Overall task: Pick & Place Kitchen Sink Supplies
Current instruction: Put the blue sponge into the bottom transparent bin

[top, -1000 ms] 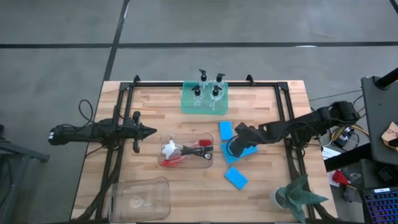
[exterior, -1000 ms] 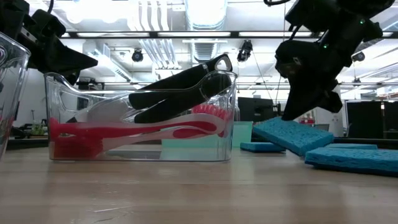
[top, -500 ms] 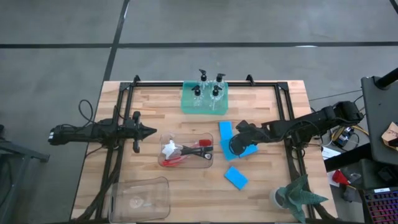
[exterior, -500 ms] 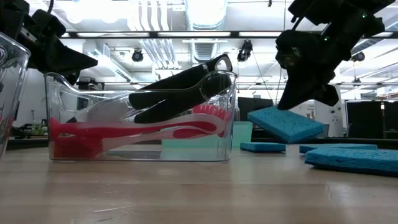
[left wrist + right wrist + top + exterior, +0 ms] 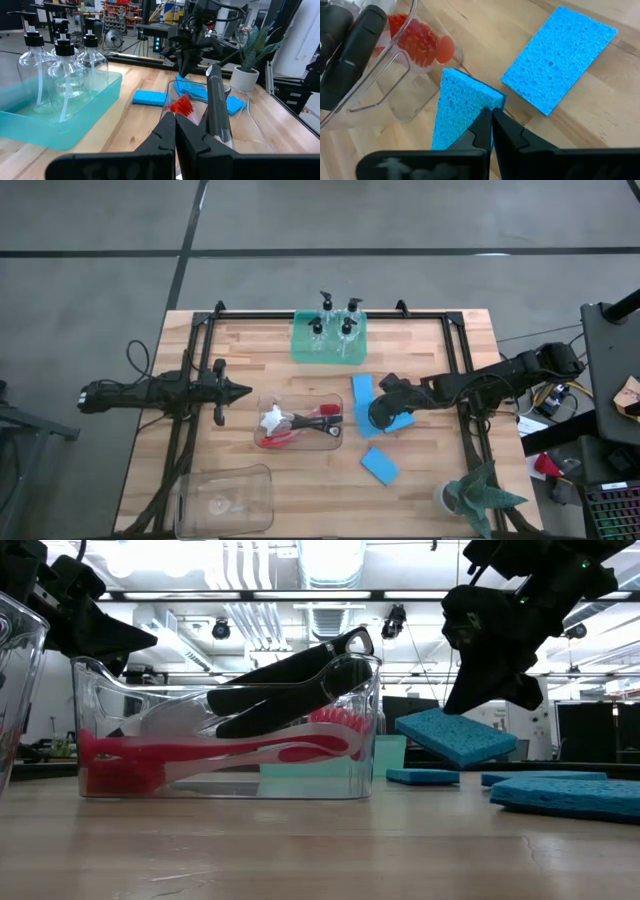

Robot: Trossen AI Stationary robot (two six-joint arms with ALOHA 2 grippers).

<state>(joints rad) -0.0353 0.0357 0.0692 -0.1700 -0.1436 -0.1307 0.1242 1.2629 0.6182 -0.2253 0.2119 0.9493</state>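
My right gripper is shut on a bright-blue sponge, held above the table just right of the clear bin that holds red, black and white-headed brushes. The sponge also shows in the right wrist view. Three more blue sponges lie flat on the table: one behind the gripper, one below it and one nearer the front. Several clear pump bottles stand in the green tray. My left gripper is shut and empty, left of the bin. My right gripper pinches the sponge between its two fingers at one edge, near a corner. The fingers slant down from the table's right side. The sponge is lifted clear of the table, tilted, and reaches out past the fingertips toward the bin.
An empty clear bin stands at the front left. A small potted plant stands at the front right corner. A black frame runs round the table's back and sides. Bare wood lies between the two bins.
My right gripper has gone up and a little toward the table's left with the blue sponge. The sponge, which lay tilted on another sponge, now hangs clear of it.
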